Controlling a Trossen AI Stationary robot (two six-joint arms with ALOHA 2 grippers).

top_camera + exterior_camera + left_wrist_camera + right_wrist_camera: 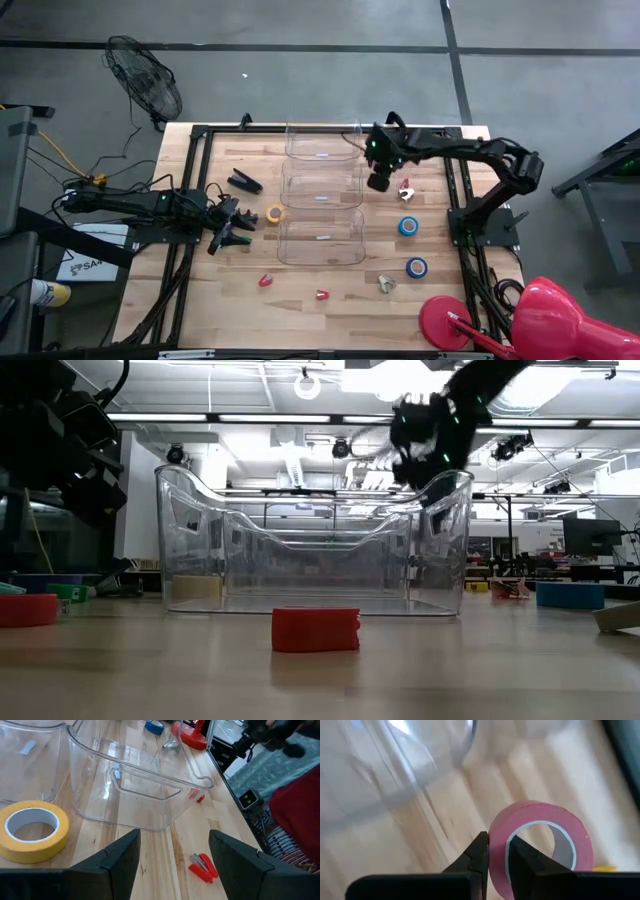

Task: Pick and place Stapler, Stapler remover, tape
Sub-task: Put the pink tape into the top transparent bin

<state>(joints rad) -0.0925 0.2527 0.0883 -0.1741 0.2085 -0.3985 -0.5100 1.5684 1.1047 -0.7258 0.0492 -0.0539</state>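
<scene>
Right wrist view shows the pink tape (540, 847) pinched by its wall between the right gripper (499, 851) fingers, one finger outside the ring and one inside, so the roll is held and lifted above the wood. From above, that gripper (379, 180) hangs just beside the middle bin (322, 185), at its right edge, with the right arm reaching in from the table's right side and bent down at the wrist. The step in hand looks like carrying the pink roll to a bin; next it probably needs a short move over the bin's rim before the fingers part. The yellow tape (275, 213) lies left of the bins, and two blue rolls (408, 226) sit to their right. The left gripper (228, 236) waits low near the yellow roll, fingers part open and holding nothing.
</scene>
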